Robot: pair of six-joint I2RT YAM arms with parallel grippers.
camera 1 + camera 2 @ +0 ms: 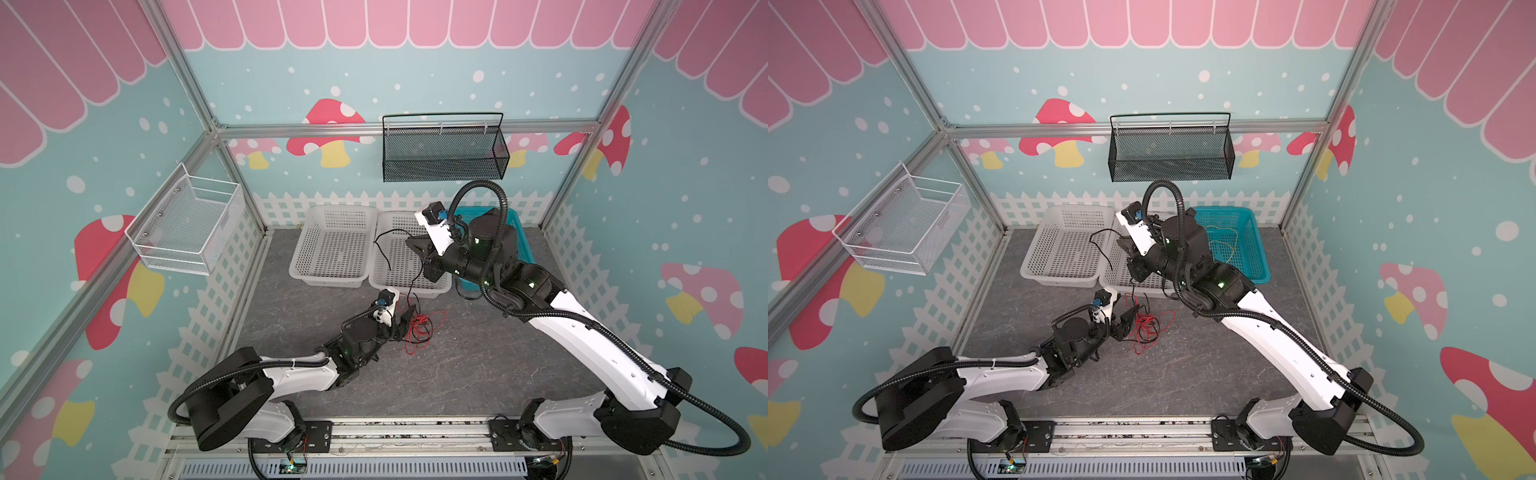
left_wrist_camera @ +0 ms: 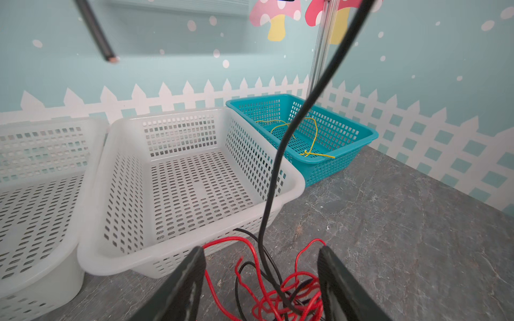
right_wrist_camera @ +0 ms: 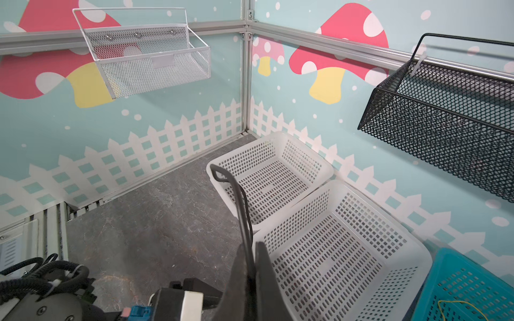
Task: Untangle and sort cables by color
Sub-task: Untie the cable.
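In both top views, a tangle of thin red cable is seen at the centre of the frame on the grey marbled tabletop, just below the near rim of the middle white perforated plastic basket. The left gripper is held open at the tangle, with red loops lying between its two black fingers. A thin black cable is drawn up out of the tangle and is pinched in the closed right gripper, which is poised above the middle basket. A thin yellow cable is coiled in the teal perforated plastic basket at the right of the row.
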